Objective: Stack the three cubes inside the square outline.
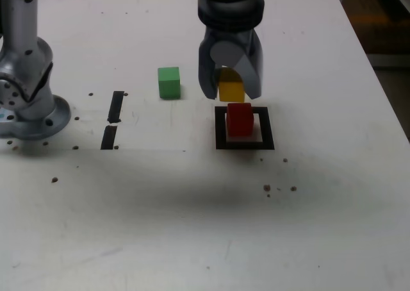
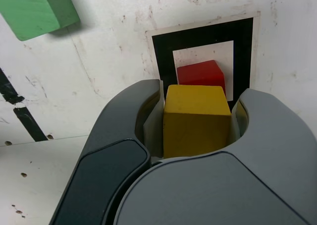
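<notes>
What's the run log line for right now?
gripper: shut on yellow cube | red cube: inside outline | green cube: outside | stack: not built

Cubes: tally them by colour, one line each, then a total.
Red: 1, inside the square outline (red cube)
Yellow: 1, held in the end effector (yellow cube)
Green: 1, on the table (green cube)
Total: 3

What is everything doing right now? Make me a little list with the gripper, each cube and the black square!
gripper: closed on the yellow cube
yellow cube: held between the fingers
red cube: inside the black square
green cube: on the table, outside the square
black square: tape outline, white inside
stack: not built yet
</notes>
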You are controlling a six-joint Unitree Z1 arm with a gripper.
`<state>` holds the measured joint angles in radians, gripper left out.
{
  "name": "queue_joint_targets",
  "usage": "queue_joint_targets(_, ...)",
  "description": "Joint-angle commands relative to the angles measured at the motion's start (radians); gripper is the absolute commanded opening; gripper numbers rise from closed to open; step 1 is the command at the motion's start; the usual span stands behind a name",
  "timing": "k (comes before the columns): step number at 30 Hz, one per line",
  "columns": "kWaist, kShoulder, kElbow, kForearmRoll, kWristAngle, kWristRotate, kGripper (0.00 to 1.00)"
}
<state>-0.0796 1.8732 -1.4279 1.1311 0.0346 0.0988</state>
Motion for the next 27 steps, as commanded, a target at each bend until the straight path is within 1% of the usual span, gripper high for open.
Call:
queue_joint_targets(1,-0.001,0.004,-0.004,-0.003,-0.007,-0.001,0.06)
queue_joint_targets(19,-0.008,0.022,0.012,-0.056,-0.049,-0.001,0.1)
queue_joint_targets(27,-0.008,0.023,0.02,-0.062,-0.054,-0.001,0.19)
